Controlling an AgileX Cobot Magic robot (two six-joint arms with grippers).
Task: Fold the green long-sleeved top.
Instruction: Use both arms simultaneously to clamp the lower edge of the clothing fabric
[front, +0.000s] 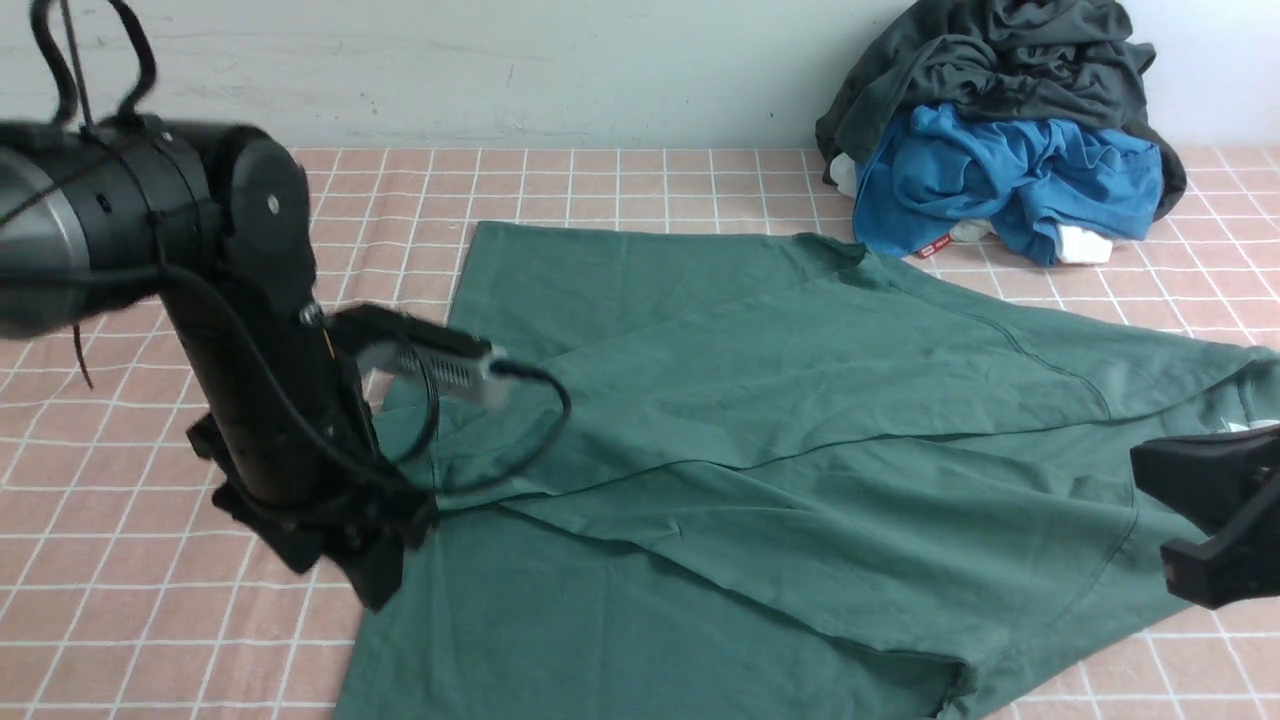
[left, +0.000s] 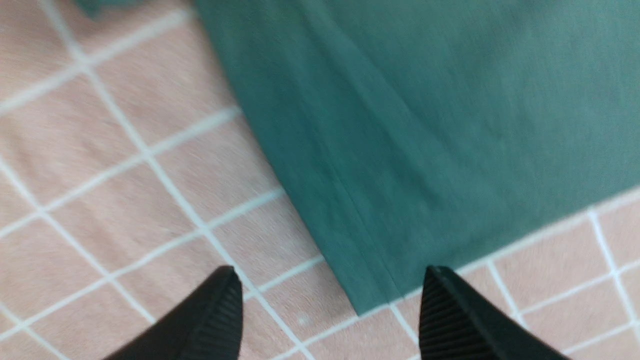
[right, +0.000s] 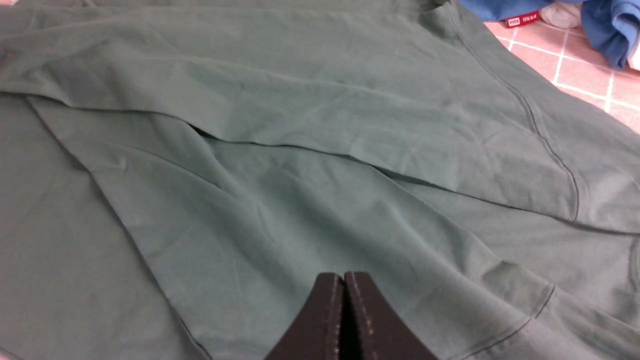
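Fingers on the left arm (left: 215, 320) stand wide apart and hold nothing, over a corner of the green long-sleeved top (front: 800, 400), maybe ready to pick it up. Fingers on the right arm (right: 327, 320) are pressed together, empty, above the top. One top lies spread on the table (front: 100, 560) for folding. One blue garment (front: 1010, 180) and one dark garment (front: 1000, 60) are piled far back.

Pink surface (front: 620, 185) with white grid lines, plain pale wall (front: 500, 60) behind
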